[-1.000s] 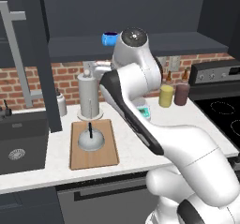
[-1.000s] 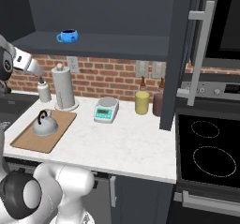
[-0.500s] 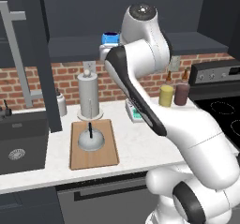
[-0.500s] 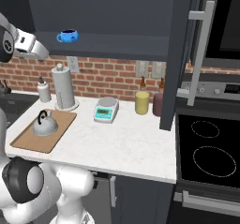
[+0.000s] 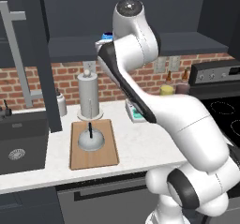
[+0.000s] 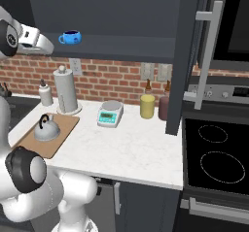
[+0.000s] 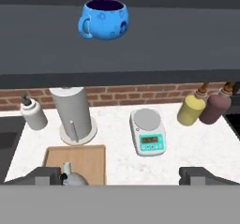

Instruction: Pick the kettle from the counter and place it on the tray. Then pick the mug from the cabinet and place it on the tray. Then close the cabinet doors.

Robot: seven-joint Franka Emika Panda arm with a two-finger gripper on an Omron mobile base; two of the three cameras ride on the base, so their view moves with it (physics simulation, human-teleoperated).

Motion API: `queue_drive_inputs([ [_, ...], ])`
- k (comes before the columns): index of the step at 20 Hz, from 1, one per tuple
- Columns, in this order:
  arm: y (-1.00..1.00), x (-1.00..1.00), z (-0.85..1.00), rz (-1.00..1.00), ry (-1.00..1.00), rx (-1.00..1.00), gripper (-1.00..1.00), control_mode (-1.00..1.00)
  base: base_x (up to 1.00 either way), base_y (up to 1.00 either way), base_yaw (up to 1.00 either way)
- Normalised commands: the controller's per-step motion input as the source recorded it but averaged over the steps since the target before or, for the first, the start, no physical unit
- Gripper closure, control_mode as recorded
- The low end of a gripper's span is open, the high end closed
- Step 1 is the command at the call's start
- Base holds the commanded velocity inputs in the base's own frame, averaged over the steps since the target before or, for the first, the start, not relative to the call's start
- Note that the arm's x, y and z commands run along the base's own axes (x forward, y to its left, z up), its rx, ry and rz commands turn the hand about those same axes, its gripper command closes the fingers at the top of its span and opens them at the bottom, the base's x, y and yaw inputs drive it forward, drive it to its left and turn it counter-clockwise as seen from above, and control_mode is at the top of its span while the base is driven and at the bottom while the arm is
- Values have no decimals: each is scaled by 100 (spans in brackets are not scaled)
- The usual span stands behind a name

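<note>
The kettle (image 5: pixel 92 141) sits on the tray (image 5: pixel 93 158), which lies near the left end of the worktop (image 6: pixel 126 148), just in front of the paper-towel roll (image 6: pixel 66 90); so the first part of the task looks done. The mug (image 7: pixel 104 19) stands on the cabinet shelf (image 7: pixel 154 49), near its left end, handle turned to the left in the hand view, above the paper-towel roll and the small scale (image 7: pixel 148 131). The pincer (image 6: pixel 41 42) is raised to shelf height just left of the mug in the right base view; its jaws are spread wide and hold nothing, and the mug lies ahead of it and untouched. The second part is therefore only at the approach: the mug has yet to be grasped, lifted out and set on the bare part of the tray beside the kettle. One cabinet door (image 6: pixel 187 56) stands open at the right, its silver bar handle facing out, and another open door (image 5: pixel 37 54) hangs over the left end of the worktop; closing both is still left.
</note>
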Motion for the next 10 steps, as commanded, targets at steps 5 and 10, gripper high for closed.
queue_drive_inputs([
  [5, 0, 25, 0, 0, -15, -7, -100, -100, 0, 0, 0],
  [10, 0, 19, 0, -1, -11, -6, -100, -100, 0, 0, 0],
])
